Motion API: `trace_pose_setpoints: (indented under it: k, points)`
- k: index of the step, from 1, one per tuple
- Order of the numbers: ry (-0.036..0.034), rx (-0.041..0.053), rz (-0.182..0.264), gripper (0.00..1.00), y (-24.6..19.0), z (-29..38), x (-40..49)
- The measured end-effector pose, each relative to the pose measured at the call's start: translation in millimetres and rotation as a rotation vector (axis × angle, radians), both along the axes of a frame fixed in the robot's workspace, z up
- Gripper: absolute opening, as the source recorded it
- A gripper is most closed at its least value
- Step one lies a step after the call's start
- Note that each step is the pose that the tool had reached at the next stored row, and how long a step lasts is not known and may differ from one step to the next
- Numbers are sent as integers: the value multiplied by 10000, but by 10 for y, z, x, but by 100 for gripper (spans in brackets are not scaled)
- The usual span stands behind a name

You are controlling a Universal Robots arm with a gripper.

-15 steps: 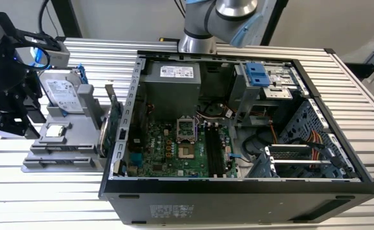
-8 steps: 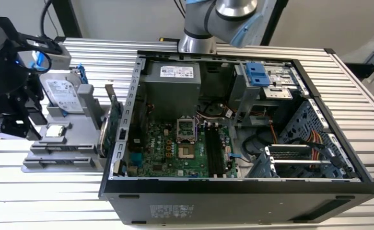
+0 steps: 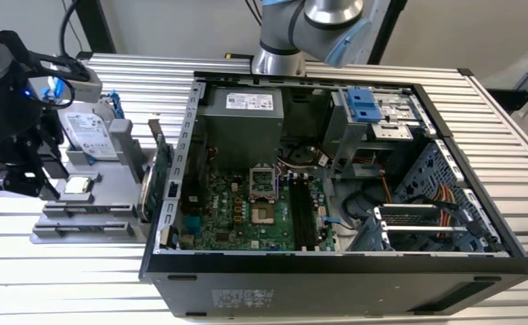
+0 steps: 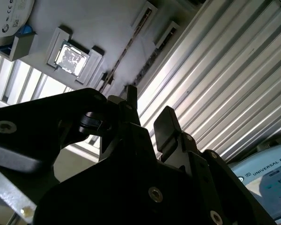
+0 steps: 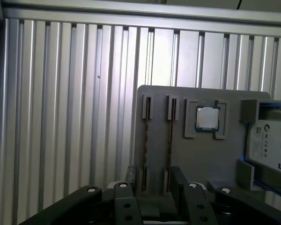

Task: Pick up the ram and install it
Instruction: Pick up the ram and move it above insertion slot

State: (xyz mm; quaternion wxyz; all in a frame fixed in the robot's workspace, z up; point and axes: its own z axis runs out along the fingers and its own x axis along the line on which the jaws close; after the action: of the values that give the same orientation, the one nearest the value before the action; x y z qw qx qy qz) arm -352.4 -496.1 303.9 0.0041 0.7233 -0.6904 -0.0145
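The ram [image 5: 170, 140] shows as a thin, dark strip standing edge-on in a narrow slot of the grey parts holder [image 5: 210, 154]. A similar strip [image 5: 146, 140] stands in the slot beside it. My gripper [image 5: 153, 180] hovers above the near end of these two slots, open, with nothing between its black fingers [image 5: 130, 177]. In the second wrist view the gripper [image 4: 149, 108] is also open above the holder. In the exterior view the gripper [image 3: 38, 184] hangs over the holder at the left of the open computer case [image 3: 183, 169]. The motherboard's black slots [image 3: 302, 217] lie inside the case.
On the holder sit a silver processor chip [image 5: 207, 118] and a hard drive [image 5: 271, 140] with blue rails. A green expansion card [image 3: 160, 179] stands on edge between holder and case. The arm's base [image 3: 282, 40] rises behind the case. Ribbed metal tabletop [image 5: 61, 117] surrounds everything.
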Motion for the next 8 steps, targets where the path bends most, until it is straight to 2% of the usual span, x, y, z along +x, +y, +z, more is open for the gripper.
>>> trace_pose_setpoints:
  k: [8]
  points:
    - [2, -1, 0, 100, 7, -50, 0]
